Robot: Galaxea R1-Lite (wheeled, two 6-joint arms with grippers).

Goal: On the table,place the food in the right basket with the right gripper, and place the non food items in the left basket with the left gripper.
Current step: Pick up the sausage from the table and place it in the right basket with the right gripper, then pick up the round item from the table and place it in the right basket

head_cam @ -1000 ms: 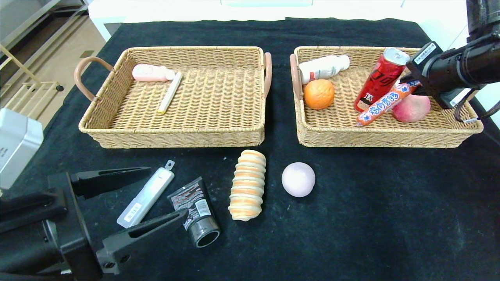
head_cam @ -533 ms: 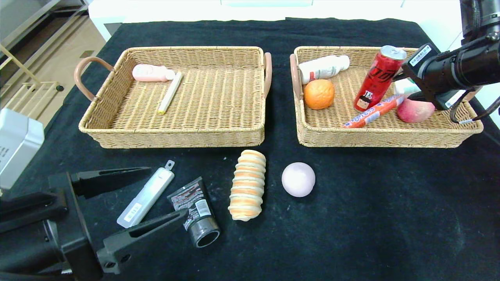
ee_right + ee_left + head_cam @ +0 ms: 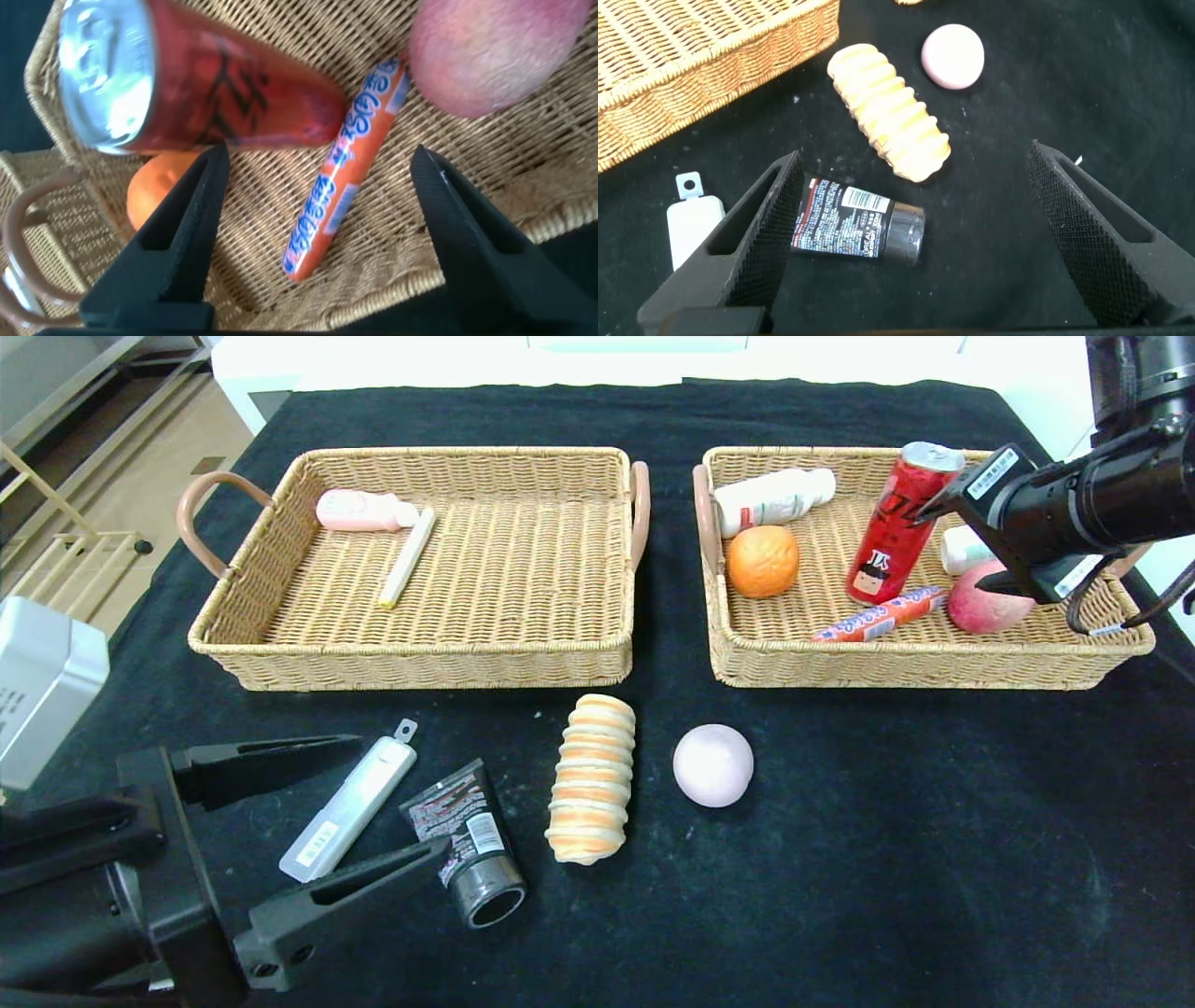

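From where I'm driving this, the left gripper is parked low over the near-left corner of the table, fingers spread as wide as they go and holding nothing. Between and just under those fingers lie the white utility knife and the black tube, both flat on the cloth. In the left wrist view the tube sits between the two fingers, not touching either.

Next over, the striped bread roll lies lengthwise on the table, and the pale pink ball sits just beside it, apart from it.

Behind those, the left basket holds a pink remote-shaped thing and a cream stick lying next to it.

The right basket has a white bottle on its side at the back, an orange, a red can standing tilted, a sausage stick lying on the basket floor, and a peach. There's a small white item behind the peach; can't tell what it is.

The right gripper hangs over the right end of that basket, jaws apart, gripping nothing. In the right wrist view the sausage stick lies loose below, between the can and the peach.
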